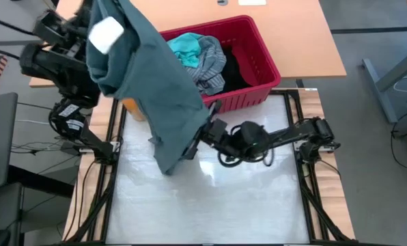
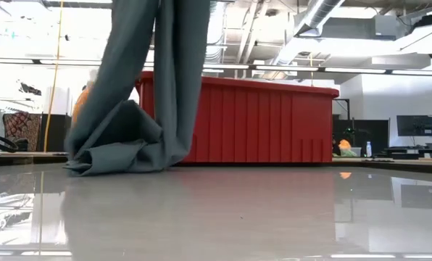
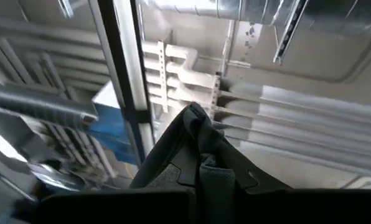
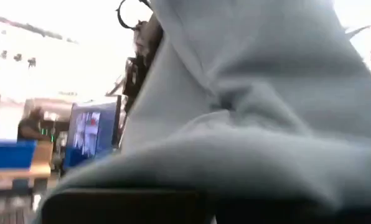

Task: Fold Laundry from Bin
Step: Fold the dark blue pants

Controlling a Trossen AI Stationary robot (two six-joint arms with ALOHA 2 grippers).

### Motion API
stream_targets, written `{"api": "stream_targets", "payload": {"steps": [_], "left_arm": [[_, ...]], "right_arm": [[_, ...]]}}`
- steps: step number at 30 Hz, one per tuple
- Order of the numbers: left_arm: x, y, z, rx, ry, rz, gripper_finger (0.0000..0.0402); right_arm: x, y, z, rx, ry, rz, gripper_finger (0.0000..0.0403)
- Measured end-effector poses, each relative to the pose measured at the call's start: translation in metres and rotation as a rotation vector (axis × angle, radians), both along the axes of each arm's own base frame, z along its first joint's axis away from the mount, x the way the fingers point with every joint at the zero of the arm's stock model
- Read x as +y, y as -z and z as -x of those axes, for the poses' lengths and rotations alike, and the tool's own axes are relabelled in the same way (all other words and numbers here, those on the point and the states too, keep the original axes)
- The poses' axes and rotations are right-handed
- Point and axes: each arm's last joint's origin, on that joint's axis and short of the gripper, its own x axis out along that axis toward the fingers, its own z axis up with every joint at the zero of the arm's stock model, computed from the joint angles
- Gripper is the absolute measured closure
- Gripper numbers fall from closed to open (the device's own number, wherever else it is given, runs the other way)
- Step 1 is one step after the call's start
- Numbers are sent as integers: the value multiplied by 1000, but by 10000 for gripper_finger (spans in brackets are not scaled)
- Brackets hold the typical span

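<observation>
— Progress so far, would you say?

— Early, I'd judge. One garment is out: the grey-green one [image 1: 149,89] hangs from the left gripper [image 3: 201,165], which is raised high over the table's left rear, jaws clamped on a bunch of the cloth. Its lower end trails down and crumples on the table [image 1: 210,205] just in front of the bin [image 1: 258,61].

— And the other arm?

— The right gripper [image 1: 198,142] reaches in well above the table from the right and sits against the hanging cloth's right side. Its jaws look pinched nearly together on a fold of that cloth; the right wrist view is filled with grey fabric, so I judge it has a hold.

— Anything folded yet?

— Nothing I can see. The table holds no folded piece. The bin stands at the rear of the table and contains the turquoise garment [image 1: 188,46], the striped shirt [image 1: 210,68] and the black one [image 1: 236,65], all in a heap.

— So what's left?

— Spreading this one flat, folding it, then the other three.
</observation>
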Motion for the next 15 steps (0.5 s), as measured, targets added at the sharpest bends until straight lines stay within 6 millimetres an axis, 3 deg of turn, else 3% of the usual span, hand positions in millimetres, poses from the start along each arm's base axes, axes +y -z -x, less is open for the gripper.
{"api": "stream_targets", "payload": {"steps": [6,9,15], "left_arm": [[1,-9,37,-35,-153,6,395],[2,-10,39,-36,-151,12,395],[0,-7,26,-32,-91,-24,395]], "right_arm": [[-10,-50,54,-20,30,58,387],[-21,-63,71,-24,46,64,385],[-34,-83,92,-201,-123,142,376]]}}
